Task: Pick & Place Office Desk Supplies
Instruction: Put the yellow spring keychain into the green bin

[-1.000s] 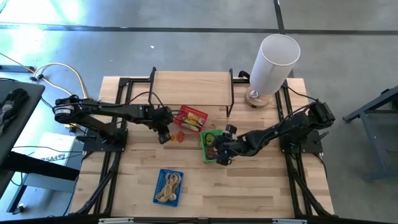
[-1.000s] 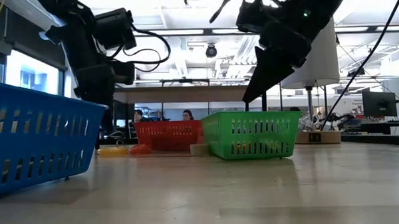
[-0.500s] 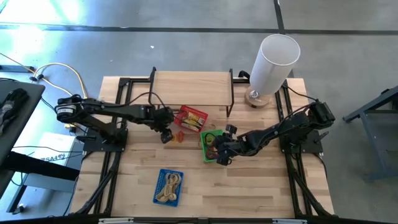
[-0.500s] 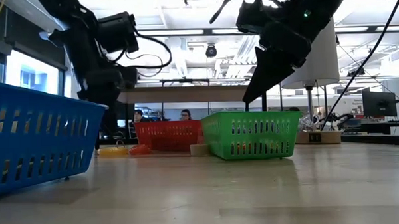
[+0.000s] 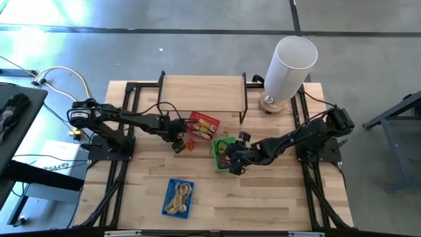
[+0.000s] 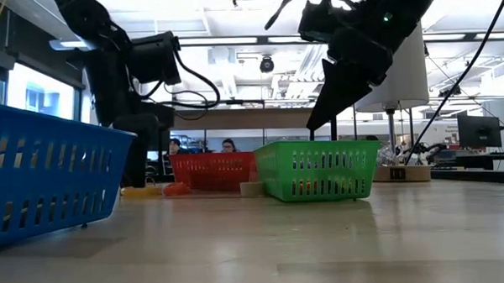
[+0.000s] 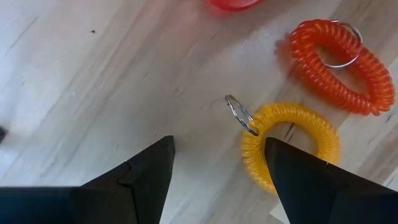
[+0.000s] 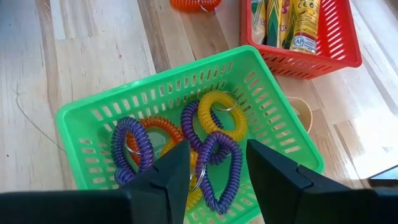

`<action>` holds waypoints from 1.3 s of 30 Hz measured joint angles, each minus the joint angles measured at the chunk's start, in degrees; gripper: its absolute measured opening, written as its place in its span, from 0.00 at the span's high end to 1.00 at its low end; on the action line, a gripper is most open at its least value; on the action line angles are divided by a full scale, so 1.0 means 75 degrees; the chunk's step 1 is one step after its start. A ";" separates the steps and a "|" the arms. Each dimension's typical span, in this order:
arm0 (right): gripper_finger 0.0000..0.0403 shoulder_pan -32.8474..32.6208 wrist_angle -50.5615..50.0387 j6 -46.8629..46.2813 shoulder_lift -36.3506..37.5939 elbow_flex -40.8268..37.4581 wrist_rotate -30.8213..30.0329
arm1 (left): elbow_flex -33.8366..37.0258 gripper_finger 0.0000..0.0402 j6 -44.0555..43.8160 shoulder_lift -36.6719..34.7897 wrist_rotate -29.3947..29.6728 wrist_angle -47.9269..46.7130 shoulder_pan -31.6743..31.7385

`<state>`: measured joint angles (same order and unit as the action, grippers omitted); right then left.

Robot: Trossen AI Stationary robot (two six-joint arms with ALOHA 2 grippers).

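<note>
A yellow coil loop (image 7: 292,146) with a metal ring (image 7: 239,115) and an orange coil loop (image 7: 342,65) lie flat on the wooden table, left of the green basket (image 5: 223,153). My left gripper (image 7: 217,146) hangs open just above the table, pointing steeply down. One of its fingers covers part of the yellow loop. The green basket (image 8: 186,124) holds purple, yellow and orange coil loops. My right gripper (image 8: 217,155) hovers open over it, with nothing between its fingers.
The red basket (image 5: 204,125), holding yellow packs, stands just behind the loops. The blue basket (image 5: 178,197), with pale tan bands in it, sits near the front edge. A tall white cylinder (image 5: 289,66) stands at the back right. A small tan roll (image 8: 298,112) lies beside the green basket.
My left gripper has sunk toward the table and its wrist has rolled slightly. The loops and baskets have stayed where they were.
</note>
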<state>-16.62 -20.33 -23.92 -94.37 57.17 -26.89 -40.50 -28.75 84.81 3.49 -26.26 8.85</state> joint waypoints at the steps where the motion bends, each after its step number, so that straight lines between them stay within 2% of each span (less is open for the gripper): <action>1: 0.64 0.0000 0.0002 0.0000 0.0000 0.0000 0.0002 | -0.0005 0.39 0.0000 0.0056 0.0020 0.0000 -0.0021; 6: 0.64 0.0000 0.0020 -0.0003 0.0000 0.0000 -0.0001 | -0.0005 0.39 -0.0062 0.0242 0.0568 -0.0008 -0.0256; 10: 0.64 0.0000 0.0039 -0.0003 0.0000 0.0000 0.0001 | -0.0005 0.46 -0.0065 0.0419 0.0909 -0.0017 -0.0488; 14: 0.64 0.0000 0.0057 -0.0003 0.0000 0.0000 -0.0001 | -0.0005 0.61 -0.0056 0.0635 0.0960 -0.0028 -0.0613; 22: 0.64 0.0000 0.0075 -0.0003 0.0000 0.0000 0.0002 | -0.0016 0.95 0.0118 0.0613 0.1173 -0.0027 -0.0693; 29: 0.64 -0.0039 0.0064 -0.0002 0.0000 -0.0001 -0.0049 | -0.0274 0.98 0.0201 0.0199 0.1351 -0.0735 -0.0835; 31: 0.64 -0.0078 0.0063 0.0012 0.0000 0.0000 -0.0164 | -0.0335 0.99 0.0198 -0.0006 0.1533 -0.1239 -0.0893; 39: 0.64 -0.0133 0.0352 0.0377 0.0000 -0.0003 -0.0613 | -0.1101 0.99 0.0242 -0.0830 0.2362 -0.1915 -0.1389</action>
<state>-17.62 -17.69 -21.09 -94.37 57.14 -31.49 -48.76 -26.94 78.58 21.20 -40.62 -1.57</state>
